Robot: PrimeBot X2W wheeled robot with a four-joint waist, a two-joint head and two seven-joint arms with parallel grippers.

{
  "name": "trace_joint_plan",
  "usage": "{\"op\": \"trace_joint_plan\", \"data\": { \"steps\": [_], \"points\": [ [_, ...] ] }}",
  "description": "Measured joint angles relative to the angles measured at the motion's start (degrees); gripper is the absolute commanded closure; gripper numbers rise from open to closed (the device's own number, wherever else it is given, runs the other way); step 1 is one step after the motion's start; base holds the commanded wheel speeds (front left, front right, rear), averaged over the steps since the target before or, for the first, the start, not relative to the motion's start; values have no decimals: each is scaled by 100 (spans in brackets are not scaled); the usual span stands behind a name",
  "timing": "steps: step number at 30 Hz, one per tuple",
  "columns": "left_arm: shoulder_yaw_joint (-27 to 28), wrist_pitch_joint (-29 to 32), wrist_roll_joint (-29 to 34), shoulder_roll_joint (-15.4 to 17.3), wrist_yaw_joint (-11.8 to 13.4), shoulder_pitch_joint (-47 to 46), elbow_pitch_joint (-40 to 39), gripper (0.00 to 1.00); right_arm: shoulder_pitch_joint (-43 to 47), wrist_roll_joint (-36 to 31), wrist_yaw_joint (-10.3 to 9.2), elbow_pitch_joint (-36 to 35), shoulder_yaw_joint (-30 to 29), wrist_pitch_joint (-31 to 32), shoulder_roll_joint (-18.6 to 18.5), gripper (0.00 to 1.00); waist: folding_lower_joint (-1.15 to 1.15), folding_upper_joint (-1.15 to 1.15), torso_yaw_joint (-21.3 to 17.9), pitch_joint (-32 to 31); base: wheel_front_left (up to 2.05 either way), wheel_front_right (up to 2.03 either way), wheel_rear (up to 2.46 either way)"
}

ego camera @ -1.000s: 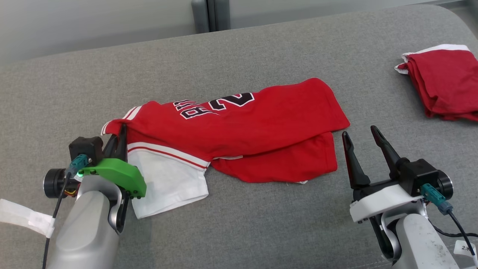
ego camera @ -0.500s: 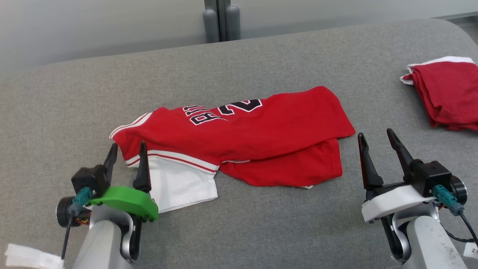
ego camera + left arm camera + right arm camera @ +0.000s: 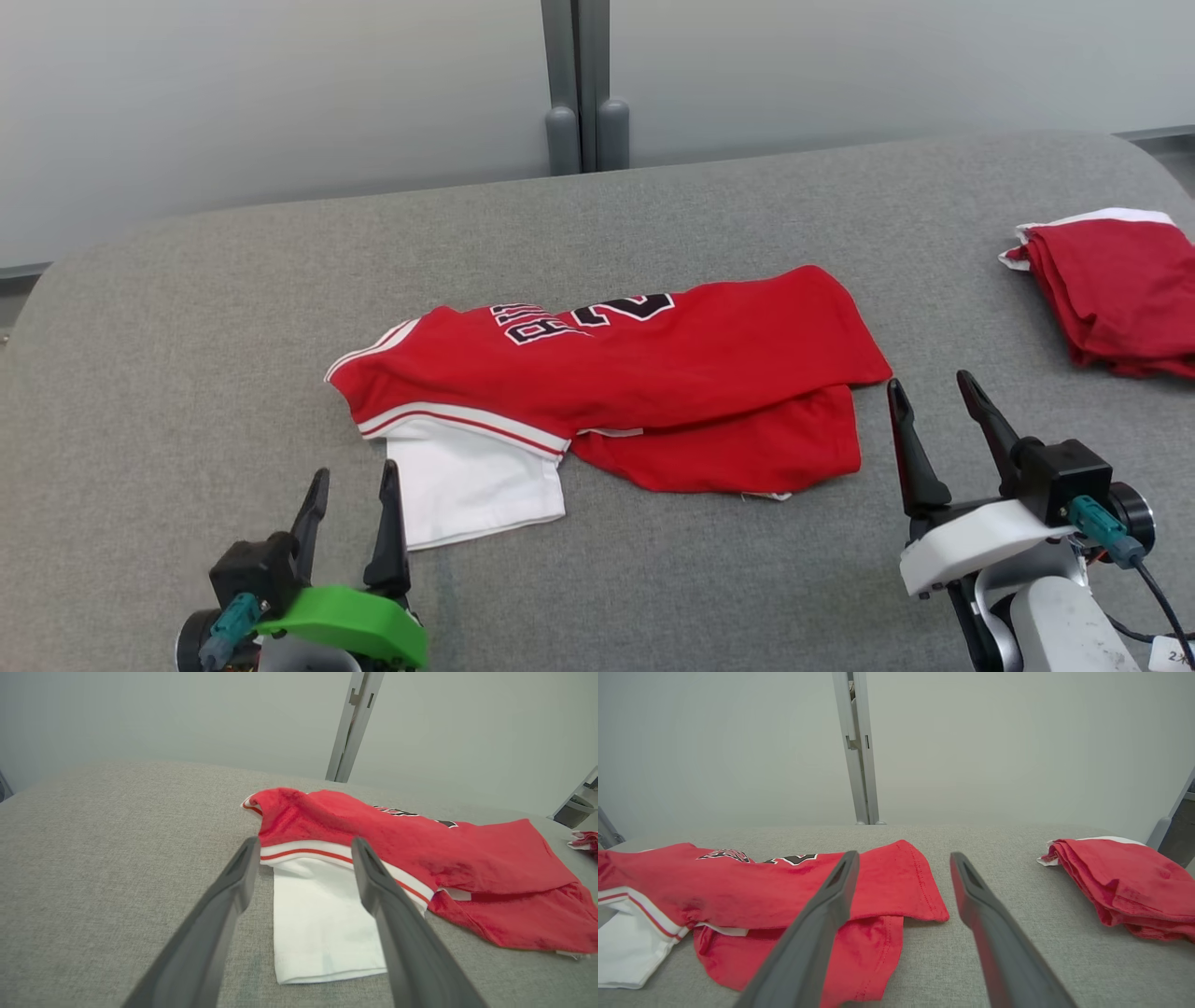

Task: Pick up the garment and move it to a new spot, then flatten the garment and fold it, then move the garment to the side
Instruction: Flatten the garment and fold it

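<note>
The garment [image 3: 644, 373] is a red jersey with black-and-white lettering and a white sleeve, lying folded lengthwise across the middle of the grey table [image 3: 187, 327]. It also shows in the left wrist view as a garment [image 3: 420, 854] and in the right wrist view as a garment [image 3: 752, 886]. My left gripper [image 3: 353, 481] stands open near the front edge, just short of the white sleeve [image 3: 476, 485], holding nothing. My right gripper [image 3: 934, 392] is open beside the jersey's right end, apart from the cloth. Left gripper [image 3: 303, 844] and right gripper [image 3: 901, 858] show empty jaws.
A second red-and-white folded garment [image 3: 1116, 289] lies at the table's right edge, also seen as a folded garment [image 3: 1125, 882]. A grey post [image 3: 583, 93] rises behind the table against a pale wall. Bare grey surface stretches on the left.
My left gripper let go of the jersey's left sleeve edge, opened, and drew back toward the front. The head camera tilted up, shifting the whole scene down. The jersey stays put.
</note>
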Motion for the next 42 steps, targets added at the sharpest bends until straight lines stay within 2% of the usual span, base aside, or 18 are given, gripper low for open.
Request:
{"op": "trace_joint_plan", "data": {
  "steps": [11, 23, 28, 42],
  "points": [
    [-260, 0, -170, -13, 180, 334, -260, 0, 203, 122, 0, 64, 157, -1, 0, 0, 0, 0, -17, -237, 0, 0, 0],
    [-259, 0, -235, -14, 285, 452, -350, 0, 210, 162, 0, 109, 159, -1, 0, 0, 0, 0, 4, -266, 0, 0, 0],
    [-303, 74, -261, -14, 332, 459, -64, 0, 208, 165, 0, 121, 191, -1, 1, 0, 0, 0, -1, -253, 0, 0, 0],
    [-218, 888, -764, -18, 390, -180, 1336, 0, 157, 204, 0, 274, 279, -1, 1, 0, 0, 0, -231, -156, 0, 0, 0]
  ]
}}
